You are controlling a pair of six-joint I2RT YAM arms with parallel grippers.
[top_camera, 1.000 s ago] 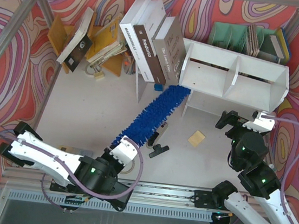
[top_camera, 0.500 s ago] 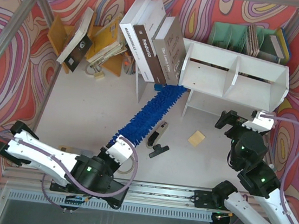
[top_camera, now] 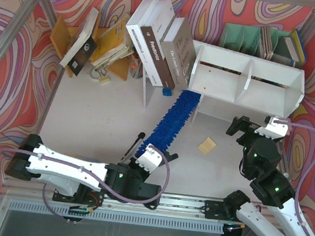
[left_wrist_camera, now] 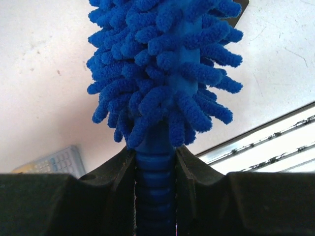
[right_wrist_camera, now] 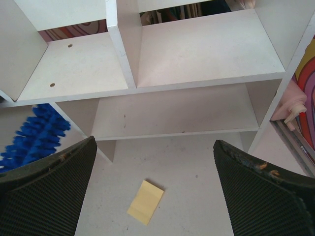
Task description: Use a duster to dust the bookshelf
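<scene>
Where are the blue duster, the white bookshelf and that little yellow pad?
duster (top_camera: 175, 117), top view, middle of fluffy head.
bookshelf (top_camera: 219, 79), top view, board left of divider.
yellow pad (right_wrist_camera: 145, 201), right wrist view, its centre.

The duster (left_wrist_camera: 162, 64) is showing shaggy blue microfibre cloth strands above a ribbed, slightly glossy blue plastic handle (left_wrist_camera: 155, 191), while the bookshelf (right_wrist_camera: 197, 49) is looking like smooth matt white board, lightly scuffed, and the table (right_wrist_camera: 197, 162) is appearing matt white and faintly speckled.

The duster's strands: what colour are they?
Bright blue; the duster shows best in the left wrist view.
</scene>
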